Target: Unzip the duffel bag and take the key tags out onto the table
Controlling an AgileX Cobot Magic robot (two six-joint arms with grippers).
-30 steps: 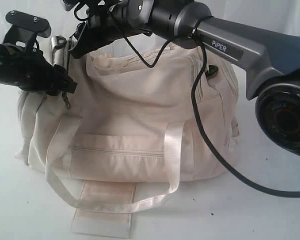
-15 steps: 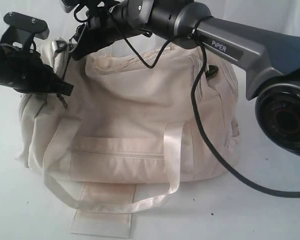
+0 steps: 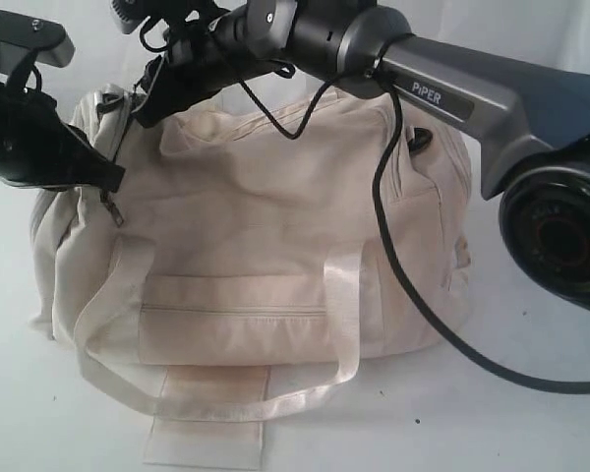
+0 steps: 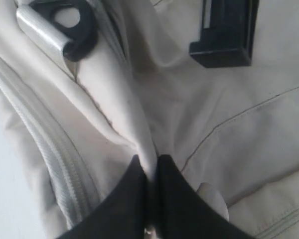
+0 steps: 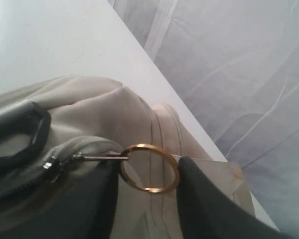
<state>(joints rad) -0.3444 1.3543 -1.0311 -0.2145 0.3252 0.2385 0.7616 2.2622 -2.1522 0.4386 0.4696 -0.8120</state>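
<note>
White table (image 3: 531, 423) under duffel bag (image 3: 265, 226); only wrist cams show left gripper (image 4: 150, 172) pinching fabric at bag's 10 o'clock, right gripper (image 5: 149, 167) closed on ring pull (image 5: 152, 189).

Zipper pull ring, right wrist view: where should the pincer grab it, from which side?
Take the ring on its free arc, away from the slider, coming in along the zip line from the duffel bag end. It sticks straight out there, and the right pincer is closed on it.
</note>
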